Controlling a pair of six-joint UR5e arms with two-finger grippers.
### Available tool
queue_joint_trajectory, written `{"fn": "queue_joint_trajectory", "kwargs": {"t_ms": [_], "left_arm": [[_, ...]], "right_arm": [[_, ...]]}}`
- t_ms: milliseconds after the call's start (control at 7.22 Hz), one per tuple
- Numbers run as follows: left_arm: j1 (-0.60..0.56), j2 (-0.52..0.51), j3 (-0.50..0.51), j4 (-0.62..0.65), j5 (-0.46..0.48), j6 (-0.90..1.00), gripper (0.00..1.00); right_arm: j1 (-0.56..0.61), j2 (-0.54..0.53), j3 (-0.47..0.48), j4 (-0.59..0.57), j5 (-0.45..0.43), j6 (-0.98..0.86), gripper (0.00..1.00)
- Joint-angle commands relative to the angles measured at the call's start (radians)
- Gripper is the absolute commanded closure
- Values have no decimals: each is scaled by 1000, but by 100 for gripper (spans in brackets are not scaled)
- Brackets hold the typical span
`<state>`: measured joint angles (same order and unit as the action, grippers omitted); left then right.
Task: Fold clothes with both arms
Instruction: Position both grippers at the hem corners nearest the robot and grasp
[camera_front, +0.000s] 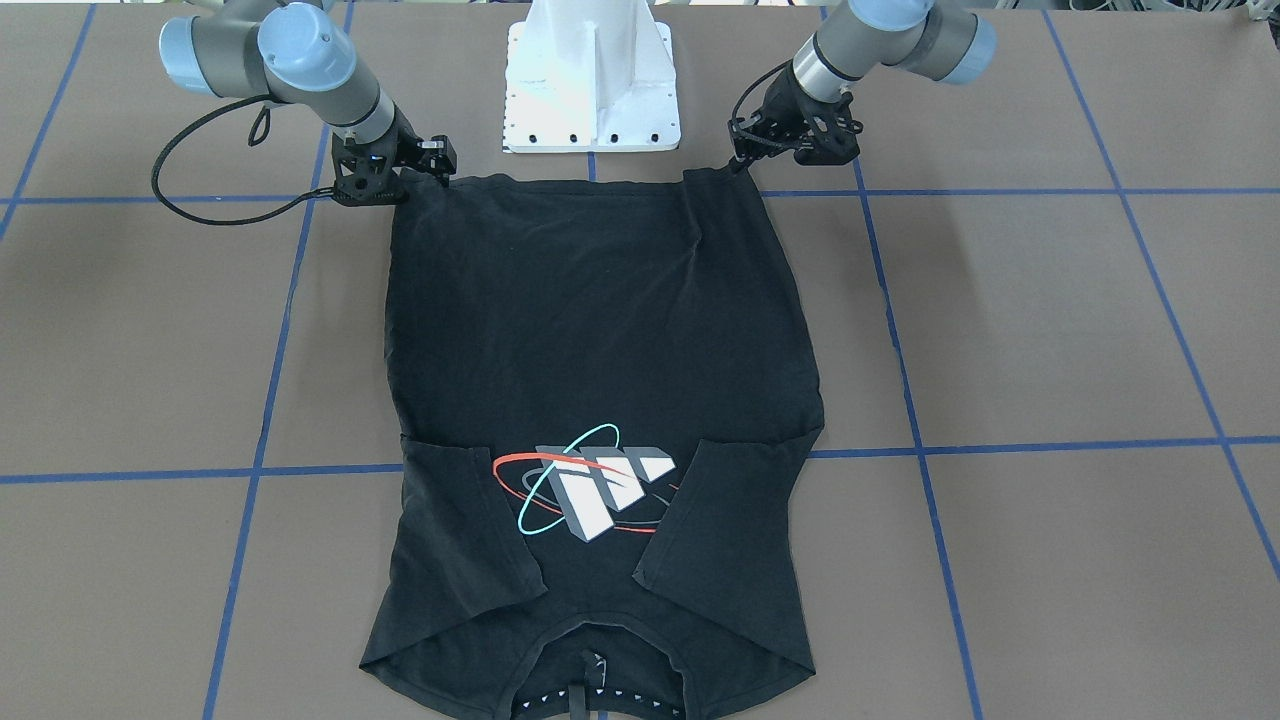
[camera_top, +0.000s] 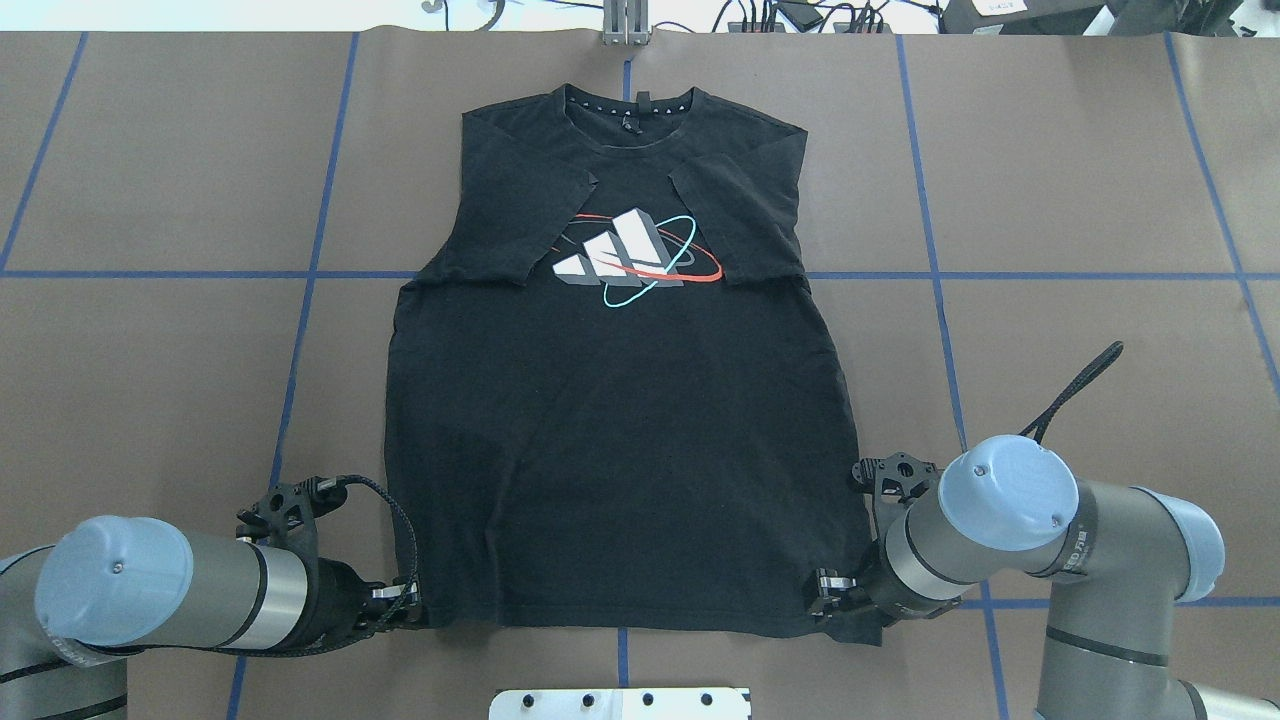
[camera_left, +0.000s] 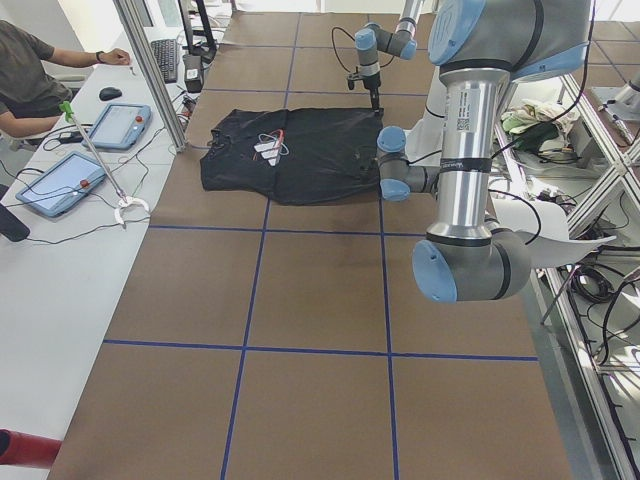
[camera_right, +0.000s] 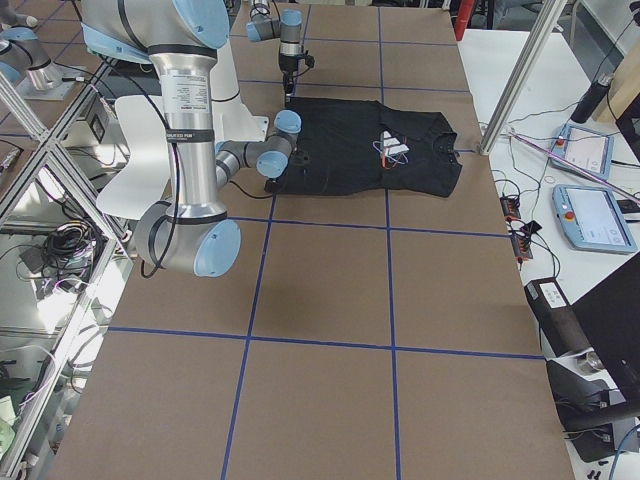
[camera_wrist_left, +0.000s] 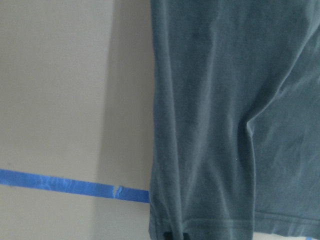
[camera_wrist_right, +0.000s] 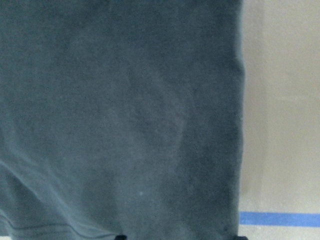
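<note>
The black T-shirt (camera_top: 620, 420) lies flat, face up, on the brown table, collar away from the robot and both sleeves folded in over the chest graphic (camera_front: 595, 485). My left gripper (camera_top: 408, 600) is at the hem corner on the left of the overhead view. In the left wrist view its fingertips (camera_wrist_left: 167, 234) sit close together, shut on the hem of the shirt (camera_wrist_left: 225, 125). My right gripper (camera_top: 835, 598) is at the other hem corner. In the right wrist view its fingertips (camera_wrist_right: 120, 236) stand wide apart, open over the cloth (camera_wrist_right: 125, 125).
The white pedestal base (camera_front: 590, 90) stands just behind the hem. A black cable loop (camera_front: 200, 200) hangs off the right arm. A person (camera_left: 30, 80) sits at a side desk with tablets (camera_left: 120, 125). Blue tape lines (camera_top: 300, 330) cross the table.
</note>
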<state>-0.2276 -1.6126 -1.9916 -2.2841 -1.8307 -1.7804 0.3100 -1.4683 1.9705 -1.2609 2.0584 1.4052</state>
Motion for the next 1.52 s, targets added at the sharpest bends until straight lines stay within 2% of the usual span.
{"fn": "queue_joint_trajectory", "kwargs": {"t_ms": [0, 277, 692, 831, 969, 1107, 1246, 1384], "left_arm": [[1, -3, 1, 0, 1, -1, 100], [1, -3, -1, 0, 1, -1, 100], [4, -3, 1, 0, 2, -1, 100], [4, -1, 1, 0, 2, -1, 100], [4, 0, 1, 0, 2, -1, 100], [4, 0, 1, 0, 2, -1, 100], [4, 2, 1, 0, 2, -1, 100], [4, 3, 1, 0, 2, -1, 100]], "right_arm": [[0, -16, 4, 2, 2, 0, 21], [-3, -21, 4, 0, 2, 0, 18], [-8, -21, 5, 0, -1, 1, 27], [-11, -21, 5, 0, -1, 1, 37], [-12, -21, 5, 2, -1, 17, 60], [-18, -21, 8, 2, -1, 24, 87], [-19, -21, 11, 2, 0, 24, 100], [-19, -20, 14, 3, 2, 24, 100]]}}
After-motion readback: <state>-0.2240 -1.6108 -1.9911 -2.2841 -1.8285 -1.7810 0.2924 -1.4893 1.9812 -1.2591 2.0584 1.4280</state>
